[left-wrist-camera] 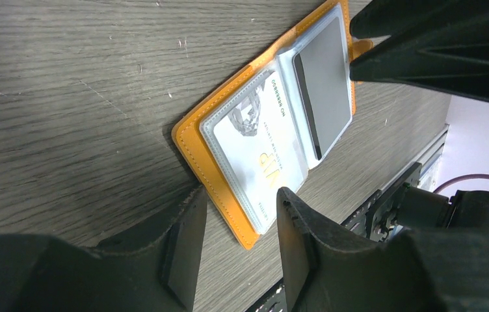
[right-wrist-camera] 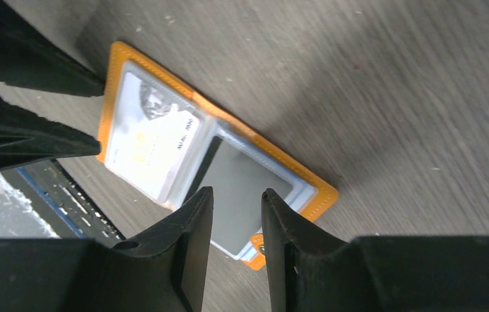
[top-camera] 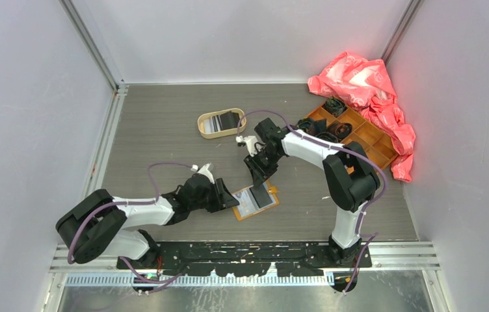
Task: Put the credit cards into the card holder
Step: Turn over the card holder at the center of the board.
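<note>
**A:** The card holder (top-camera: 255,202) lies spread open on the surface, just ahead of the arm bases, and both arms crowd in on it.

**B:** The left jaws sit apart at its near-left edge, with the orange rim showing between them. They're bracing it flat, I'd say, though I cannot tell if they actually touch.

**A:** There's a pale card (left-wrist-camera: 255,149) seated in the left sleeve. The right jaws hover over the right sleeve with a narrow gap between them, gripping nothing.

**B:** And the dark card (left-wrist-camera: 325,84) looks tucked into that sleeve. I judge this step is about seating it.

**A:** The job's not done, though. The oval tray (top-camera: 203,134) farther back holds a striped card (top-camera: 211,123) and what looks like a black card (top-camera: 230,119).

**B:** That's the next trip, I reckon, with the holder open so its sleeves are reachable.
</note>
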Available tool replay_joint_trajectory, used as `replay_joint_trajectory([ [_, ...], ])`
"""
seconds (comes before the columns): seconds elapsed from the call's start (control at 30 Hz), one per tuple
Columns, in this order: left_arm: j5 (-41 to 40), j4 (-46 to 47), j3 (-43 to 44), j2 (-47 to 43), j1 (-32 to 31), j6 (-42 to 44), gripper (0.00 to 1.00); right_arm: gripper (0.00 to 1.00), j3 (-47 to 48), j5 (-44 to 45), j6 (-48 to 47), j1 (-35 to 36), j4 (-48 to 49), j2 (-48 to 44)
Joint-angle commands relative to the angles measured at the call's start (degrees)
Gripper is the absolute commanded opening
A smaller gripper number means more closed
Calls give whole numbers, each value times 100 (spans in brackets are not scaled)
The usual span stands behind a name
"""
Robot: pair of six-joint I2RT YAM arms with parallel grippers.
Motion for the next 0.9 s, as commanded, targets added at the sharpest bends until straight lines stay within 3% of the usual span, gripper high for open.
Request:
replay_joint_trajectory([
  [0.0,-43,-2,76,103,31,191,45,39,72,450,115,-97,66,14],
  [0.87,17,7,102,134,30,168,45,39,271,63,244,-185,-339,333],
])
